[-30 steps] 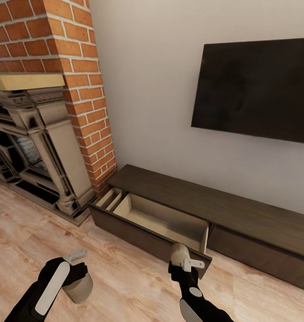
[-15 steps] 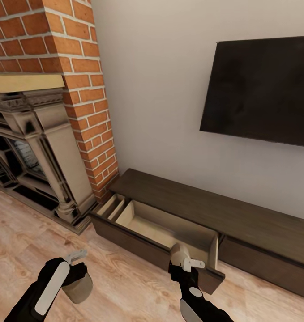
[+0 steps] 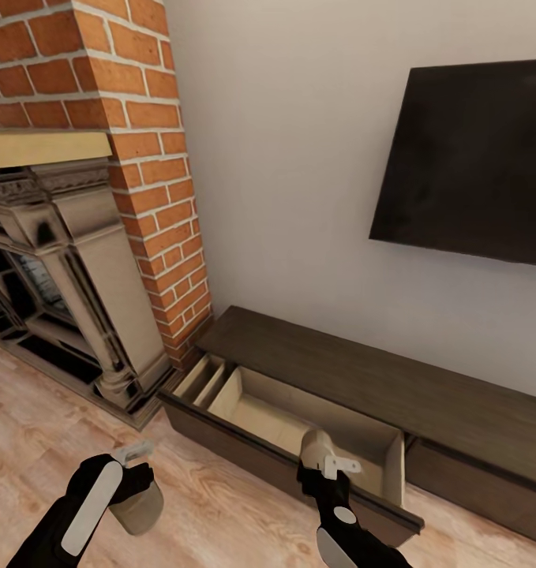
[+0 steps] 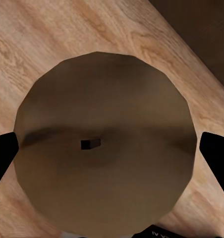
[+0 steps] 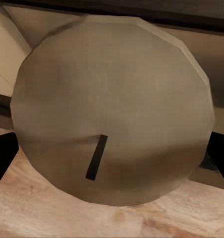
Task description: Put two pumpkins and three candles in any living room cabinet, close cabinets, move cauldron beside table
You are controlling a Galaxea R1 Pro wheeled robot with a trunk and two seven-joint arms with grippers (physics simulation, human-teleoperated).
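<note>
Left arm low at the near left of the head view, forearm angled up and inward. Left gripper (image 3: 133, 483) closed on a candle (image 3: 138, 509), fingers (image 4: 3, 156) flanking its pale top in the left wrist view. Right arm rising from the near edge, wrist upright. Right gripper (image 3: 324, 457) likewise clamped on a second candle (image 3: 316, 446), fingertip (image 5: 3, 158) at either side of its face

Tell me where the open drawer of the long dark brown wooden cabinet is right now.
In the head view, the open drawer sits at the left end of the low dark brown cabinet, beside the red brick fireplace, just beyond the right hand.
</note>
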